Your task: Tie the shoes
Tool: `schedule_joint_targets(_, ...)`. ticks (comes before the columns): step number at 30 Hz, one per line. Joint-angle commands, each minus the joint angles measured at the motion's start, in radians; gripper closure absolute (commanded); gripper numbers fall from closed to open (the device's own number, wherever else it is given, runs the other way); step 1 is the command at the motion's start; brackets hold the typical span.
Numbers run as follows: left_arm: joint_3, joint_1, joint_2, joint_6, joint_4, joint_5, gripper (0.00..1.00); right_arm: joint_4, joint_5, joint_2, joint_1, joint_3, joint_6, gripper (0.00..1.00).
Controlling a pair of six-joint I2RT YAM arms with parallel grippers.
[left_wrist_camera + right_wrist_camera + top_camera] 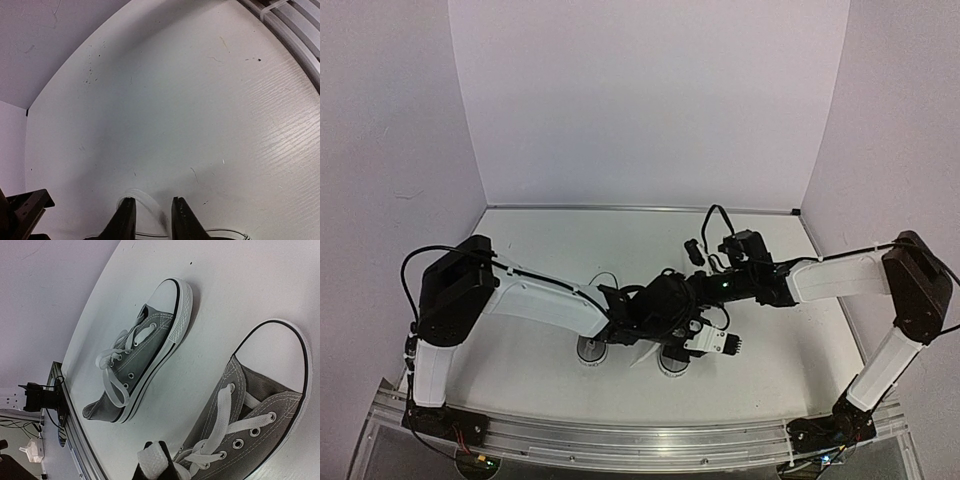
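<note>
Grey shoes (150,347), loose white laces (112,371); right gripper (156,469) tight on lace (151,456), left gripper (152,206) ajar.

Soft, even light from overhead fills all 3 views, tinting the walls (650,100) faintly violet and leaving only pale shadows on the table (570,235) toward 6 o'clock. The left wrist view bows hard toward 1 o'clock, with the left gripper (153,202) a dark shape at 6 o'clock. The right wrist view holds the far shoe (150,347) crisp, while the lace (151,460) at 6 o'clock blurs.
</note>
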Motion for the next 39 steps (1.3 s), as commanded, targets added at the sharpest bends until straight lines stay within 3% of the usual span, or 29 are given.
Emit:
schedule_joint_targets(1,-0.006,0.006,-0.022,-0.008,-0.002,-0.016,0.64,0.006,-0.037,0.012,0.006,0.043,-0.025,1.0)
schedule_joint_targets(5,-0.015,0.007,-0.086,-0.047,-0.078,0.028,0.53,0.001,-0.038,0.014,0.005,0.046,-0.027,1.0)
schedule_joint_targets(11,-0.09,0.007,-0.218,-0.137,-0.127,0.092,0.48,-0.006,-0.044,0.02,0.005,0.05,-0.031,1.0)
schedule_joint_targets(15,-0.217,0.028,-0.334,-0.26,-0.051,0.113,0.48,-0.011,-0.048,0.021,0.005,0.057,-0.027,1.0)
schedule_joint_targets(19,-0.35,0.11,-0.445,-0.426,0.093,0.138,0.48,-0.013,-0.059,0.031,0.006,0.067,-0.021,0.9)
schedule_joint_targets(24,-0.521,0.207,-0.549,-0.644,0.271,0.099,0.47,-0.016,-0.083,0.043,0.008,0.082,-0.011,0.87)
schedule_joint_targets(28,-0.572,0.238,-0.577,-0.714,0.297,0.01,0.46,-0.021,-0.089,0.054,0.021,0.095,-0.002,0.85)
schedule_joint_targets(36,-0.621,0.274,-0.597,-0.801,0.33,-0.02,0.46,-0.043,-0.082,0.124,0.106,0.159,0.006,0.81)
schedule_joint_targets(39,-0.624,0.28,-0.6,-0.814,0.329,-0.017,0.45,-0.064,-0.075,0.149,0.127,0.184,0.001,0.73)
